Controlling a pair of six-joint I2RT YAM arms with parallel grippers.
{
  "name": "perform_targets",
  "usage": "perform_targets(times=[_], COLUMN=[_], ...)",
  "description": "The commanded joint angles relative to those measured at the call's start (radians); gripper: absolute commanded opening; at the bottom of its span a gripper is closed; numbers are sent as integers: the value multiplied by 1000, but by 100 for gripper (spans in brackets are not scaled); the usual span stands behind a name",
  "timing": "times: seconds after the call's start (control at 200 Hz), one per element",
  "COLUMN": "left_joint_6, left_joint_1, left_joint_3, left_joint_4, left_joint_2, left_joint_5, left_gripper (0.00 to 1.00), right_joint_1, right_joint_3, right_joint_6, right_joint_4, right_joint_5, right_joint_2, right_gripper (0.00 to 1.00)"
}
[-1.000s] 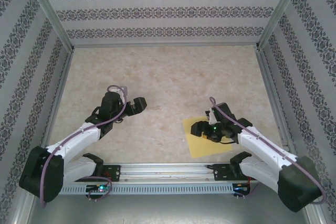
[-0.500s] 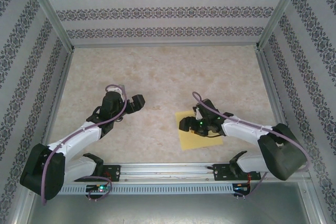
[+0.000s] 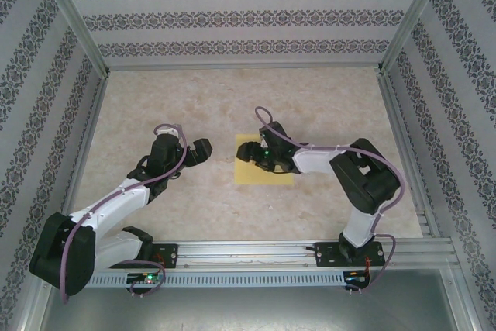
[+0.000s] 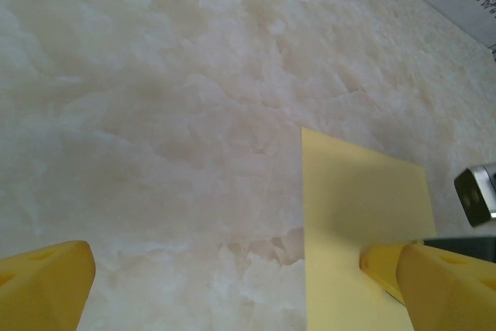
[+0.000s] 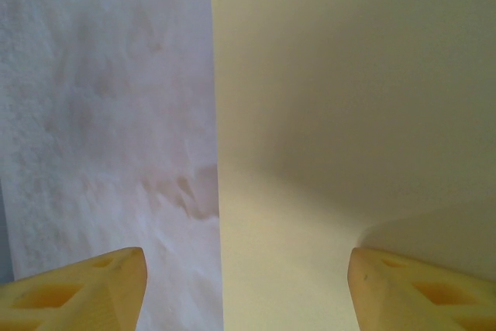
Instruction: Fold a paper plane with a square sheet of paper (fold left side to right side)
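R gripper, jaws wide, over left edge of square sheet of paper; L gripper wide too, near its left.

bright even overhead light, soft shadow on the yellow paper near the fingers, wrist views slightly soft

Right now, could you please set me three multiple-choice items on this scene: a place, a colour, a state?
1. Where is the sheet? A far back left; B under the right hand; C near left corner.
2. What colour is it? A white; B blue; C yellow.
3. How is the left hand? A open, empty; B shut on the sheet; C holding a pen.
1 B: that hand sits over it. 2 C: plainly yellow. 3 A: its fingers stand wide apart, gripping nothing.
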Motion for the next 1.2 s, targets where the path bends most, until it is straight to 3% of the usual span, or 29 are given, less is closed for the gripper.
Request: perform_targets(times=[0.0,0.205,0.41,0.595,0.824,1.194], left_joint_6=[16,15,-43,-95,-121,-128], left_joint_1=[-15,-15,-32,-106,-173,-181], left_joint_3=[42,80,109,179,268,276], left_joint_4=[-42,-61,7,76,84,57], left_joint_2=[11,83,221,402,566,628], left_joint_5=[-8,105,272,377,372,344], left_gripper=[100,92,72,52,31,24], right_joint_1=[19,10,-90,-176,-183,-168], right_joint_3=[35,83,68,175,305,370], right_joint_6=[-6,-80,-229,-432,-534,-548], right_joint_4=[-10,-66,-238,-492,-607,-616], right_joint_5=[23,7,106,190,272,245], right_joint_2=[44,-42,-182,-130,-8,116], right_gripper=[71,74,84,91,95,95])
